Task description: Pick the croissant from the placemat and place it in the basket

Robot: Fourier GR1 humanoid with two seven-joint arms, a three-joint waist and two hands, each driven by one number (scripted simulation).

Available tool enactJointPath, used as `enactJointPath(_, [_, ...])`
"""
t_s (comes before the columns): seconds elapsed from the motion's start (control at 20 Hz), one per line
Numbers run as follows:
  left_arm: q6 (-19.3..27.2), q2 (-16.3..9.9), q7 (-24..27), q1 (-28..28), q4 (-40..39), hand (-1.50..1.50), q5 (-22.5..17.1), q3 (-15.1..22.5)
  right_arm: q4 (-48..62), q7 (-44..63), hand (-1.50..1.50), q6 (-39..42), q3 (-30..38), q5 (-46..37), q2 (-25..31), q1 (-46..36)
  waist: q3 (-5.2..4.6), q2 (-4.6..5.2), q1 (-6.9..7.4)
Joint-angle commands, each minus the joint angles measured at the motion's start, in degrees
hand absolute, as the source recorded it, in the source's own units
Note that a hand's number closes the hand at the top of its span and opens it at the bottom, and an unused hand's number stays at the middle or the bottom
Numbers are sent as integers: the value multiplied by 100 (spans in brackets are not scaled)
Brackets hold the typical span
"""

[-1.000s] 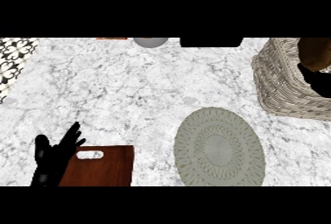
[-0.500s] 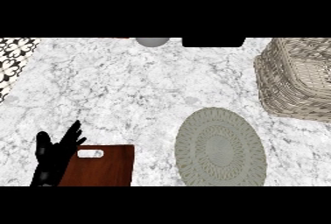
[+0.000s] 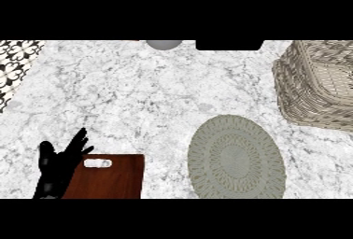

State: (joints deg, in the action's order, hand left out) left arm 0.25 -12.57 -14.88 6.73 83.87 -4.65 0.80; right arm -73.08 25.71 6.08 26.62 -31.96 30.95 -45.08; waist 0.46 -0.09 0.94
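Right hand gone from over the wicker basket [image 3: 322, 84]; it now shows nowhere in the head view.

The round woven placemat [image 3: 236, 157] lies bare on the marble worktop [image 3: 124, 93], and no croissant shows on it or inside the visible part of the basket, so the croissant's place cannot be told, though it is probably down in the basket. The left hand [image 3: 59, 165] rests at the lower left, fingers straight and spread, holding nothing, just beside the dark wooden cutting board [image 3: 110, 179]. The step reads as finishing: best to pull back clear of the basket rim.
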Motion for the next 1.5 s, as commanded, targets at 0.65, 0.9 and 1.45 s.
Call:
enactJointPath(0.65, [-83, 11, -526, 29, 71, 0, 39, -96, 2358, -1731, 150, -860, 595, 831, 77, -66, -44, 16, -38])
enactJointPath(0.9, [-43, 104, -75, 172, -161, 0, 223, 2, 3443, -2149, 150, -1167, 320, -106, 907, 147, -41, 59, 47])
enactJointPath(1.45, [-123, 183, -53, -6, -385, 0, 232, -73, 4243, -3351, -150, -1396, 656, 294, 1350, -45, -40, 48, 5])
